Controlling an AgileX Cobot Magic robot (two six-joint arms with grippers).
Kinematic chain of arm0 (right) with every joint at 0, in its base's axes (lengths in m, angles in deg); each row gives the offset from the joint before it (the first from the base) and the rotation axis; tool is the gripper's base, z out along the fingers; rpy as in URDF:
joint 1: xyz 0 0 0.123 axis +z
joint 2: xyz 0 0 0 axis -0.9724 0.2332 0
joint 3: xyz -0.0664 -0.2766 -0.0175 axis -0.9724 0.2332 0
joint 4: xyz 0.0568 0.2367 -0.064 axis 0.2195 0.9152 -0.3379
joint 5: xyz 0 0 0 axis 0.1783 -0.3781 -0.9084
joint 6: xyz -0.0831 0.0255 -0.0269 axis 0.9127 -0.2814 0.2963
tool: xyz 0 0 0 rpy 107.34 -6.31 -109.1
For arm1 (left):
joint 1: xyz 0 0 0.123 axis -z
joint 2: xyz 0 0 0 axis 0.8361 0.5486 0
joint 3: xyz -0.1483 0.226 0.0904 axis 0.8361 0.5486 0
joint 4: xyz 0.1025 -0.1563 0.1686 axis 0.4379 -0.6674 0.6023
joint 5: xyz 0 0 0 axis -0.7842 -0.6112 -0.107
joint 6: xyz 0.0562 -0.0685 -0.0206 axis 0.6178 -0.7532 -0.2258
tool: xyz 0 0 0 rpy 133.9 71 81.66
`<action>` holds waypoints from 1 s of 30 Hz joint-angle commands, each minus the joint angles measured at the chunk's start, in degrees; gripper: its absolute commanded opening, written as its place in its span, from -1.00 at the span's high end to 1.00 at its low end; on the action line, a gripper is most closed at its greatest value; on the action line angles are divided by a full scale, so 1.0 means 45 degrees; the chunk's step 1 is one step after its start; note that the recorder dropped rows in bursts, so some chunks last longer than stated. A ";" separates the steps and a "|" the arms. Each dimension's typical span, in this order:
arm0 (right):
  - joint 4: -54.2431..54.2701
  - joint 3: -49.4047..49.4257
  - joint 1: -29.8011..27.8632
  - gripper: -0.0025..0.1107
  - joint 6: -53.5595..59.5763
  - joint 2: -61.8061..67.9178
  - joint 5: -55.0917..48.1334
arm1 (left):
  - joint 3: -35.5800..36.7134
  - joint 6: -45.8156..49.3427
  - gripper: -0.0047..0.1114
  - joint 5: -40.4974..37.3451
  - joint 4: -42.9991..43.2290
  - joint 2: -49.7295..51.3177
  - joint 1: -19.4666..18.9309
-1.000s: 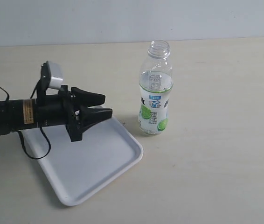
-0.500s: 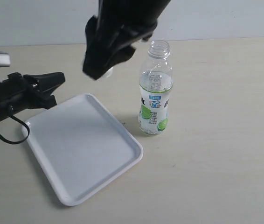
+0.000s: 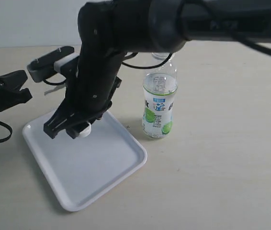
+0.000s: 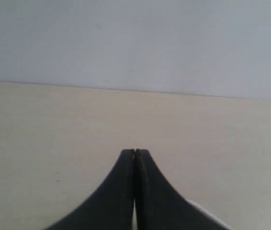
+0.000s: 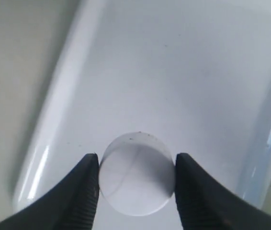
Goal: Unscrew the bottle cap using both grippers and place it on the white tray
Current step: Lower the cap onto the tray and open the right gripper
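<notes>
My right gripper (image 3: 78, 130) has reached across to the far end of the white tray (image 3: 92, 167) and is shut on the white bottle cap (image 3: 84, 131). In the right wrist view the round cap (image 5: 136, 172) sits between the two black fingers (image 5: 85, 191), low over the tray floor (image 5: 174, 72); I cannot tell if it touches. The bottle (image 3: 159, 103) stands upright and uncapped to the right of the tray, its neck partly hidden behind the arm. My left gripper (image 3: 26, 85) hangs at the far left, off the tray, shut and empty (image 4: 135, 152).
The right arm (image 3: 140, 24) spans the upper part of the exterior view, passing in front of the bottle's neck. The beige tabletop (image 3: 221, 167) runs back to a pale wall (image 4: 135, 38).
The right arm has come down from above onto the tray's far end with the cap. The left gripper has drawn back further left, off the tray.
</notes>
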 commanded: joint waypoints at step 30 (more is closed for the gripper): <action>-0.0536 -0.0048 0.0000 -0.48 -0.1312 0.0081 0.1582 | 0.0363 0.0195 0.92 0.0131 -0.1538 -0.0109 -0.0068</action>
